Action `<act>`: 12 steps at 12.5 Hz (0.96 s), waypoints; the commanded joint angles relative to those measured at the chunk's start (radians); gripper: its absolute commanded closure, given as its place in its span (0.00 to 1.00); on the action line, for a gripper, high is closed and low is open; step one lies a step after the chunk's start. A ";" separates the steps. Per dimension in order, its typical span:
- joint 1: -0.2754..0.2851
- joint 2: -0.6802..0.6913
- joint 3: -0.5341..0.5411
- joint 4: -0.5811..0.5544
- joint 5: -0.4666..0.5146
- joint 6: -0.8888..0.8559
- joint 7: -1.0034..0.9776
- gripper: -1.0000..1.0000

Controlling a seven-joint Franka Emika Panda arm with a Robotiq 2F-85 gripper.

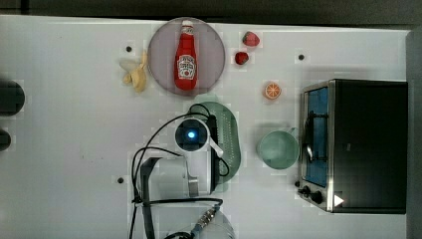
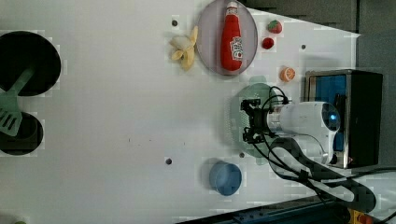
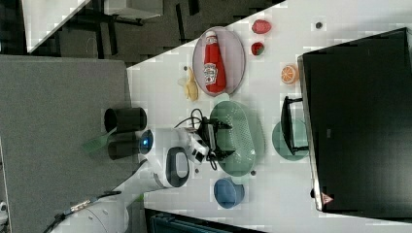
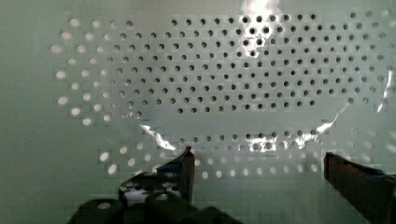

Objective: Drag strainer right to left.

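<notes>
Wrist view shows my gripper [image 4: 259,163] with its fingers spread wide, holding nothing, right over the holes of the strainer [image 4: 224,74]. I see the strainer [image 1: 230,134] near the middle of the table [image 1: 64,149], beside the green mug [image 1: 277,149].

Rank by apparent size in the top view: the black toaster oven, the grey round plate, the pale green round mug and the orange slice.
1. Black toaster oven
2. Grey round plate
3. Pale green round mug
4. Orange slice
All four sit on the same white table, so the order is clear.
</notes>
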 commanded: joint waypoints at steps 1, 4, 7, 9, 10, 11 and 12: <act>0.040 -0.033 0.038 0.031 0.025 -0.001 0.088 0.00; 0.062 -0.033 0.076 0.033 0.046 -0.001 0.172 0.00; 0.090 -0.030 0.107 0.037 0.046 -0.001 0.244 0.00; 0.110 -0.027 0.118 0.040 0.046 -0.001 0.271 0.00; 0.123 -0.022 0.120 0.047 0.046 -0.001 0.282 0.00; 0.137 -0.013 0.120 0.059 0.046 -0.001 0.299 0.00; 0.150 0.003 0.119 0.077 0.046 -0.001 0.326 0.00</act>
